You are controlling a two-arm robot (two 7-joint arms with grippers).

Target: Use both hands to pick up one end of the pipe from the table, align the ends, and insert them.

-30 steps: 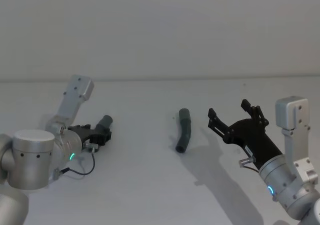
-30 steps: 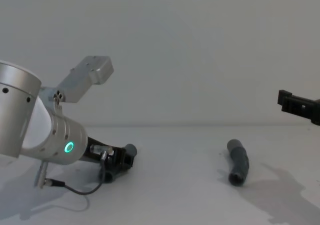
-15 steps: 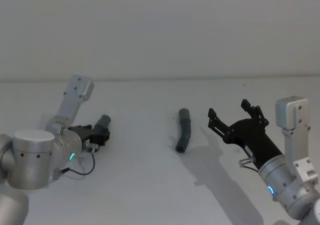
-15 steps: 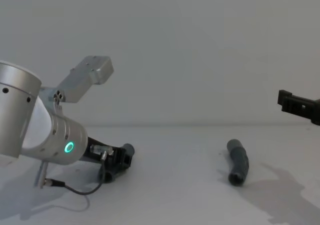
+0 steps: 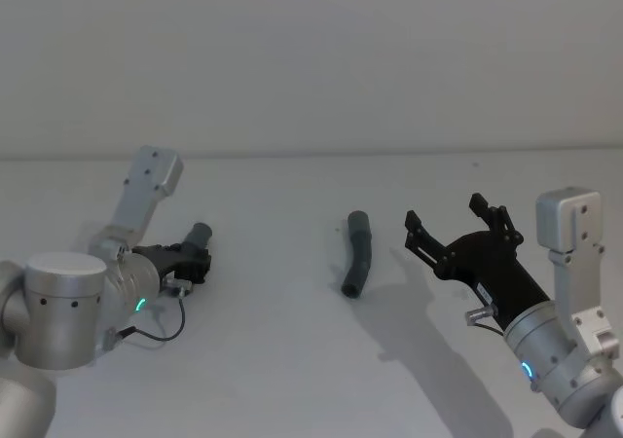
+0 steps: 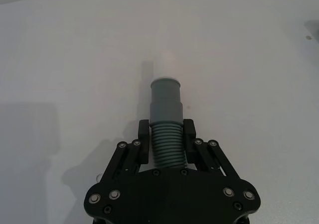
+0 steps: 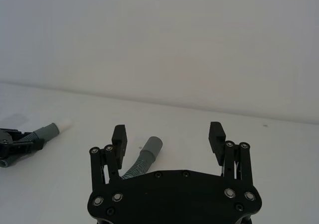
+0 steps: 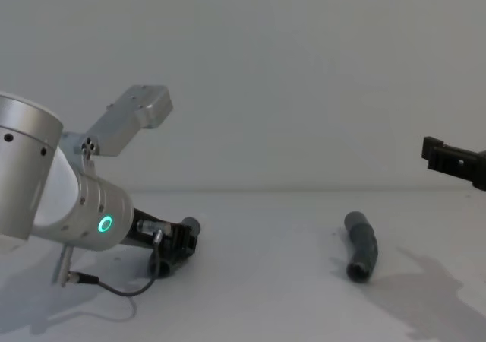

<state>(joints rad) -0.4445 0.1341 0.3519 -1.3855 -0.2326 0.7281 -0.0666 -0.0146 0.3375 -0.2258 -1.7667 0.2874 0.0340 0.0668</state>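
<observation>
White table (image 5: 292,360), left pincer (image 6: 166,134) pinching white-tipped pipe piece (image 6: 166,100), right pincer (image 7: 168,133) spread near grey piece (image 5: 358,253)

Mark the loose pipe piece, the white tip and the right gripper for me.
loose pipe piece (image 5: 361,253): head view, middle of its bent body.
white tip (image 7: 64,124): right wrist view, middle of the pale narrow end.
right gripper (image 5: 444,212): head view, midway between its open fingertips.

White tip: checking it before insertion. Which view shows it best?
Left wrist view: the white tip caps the pipe in the left gripper. Right wrist view shows it small; head and chest views, too small to tell.
</observation>
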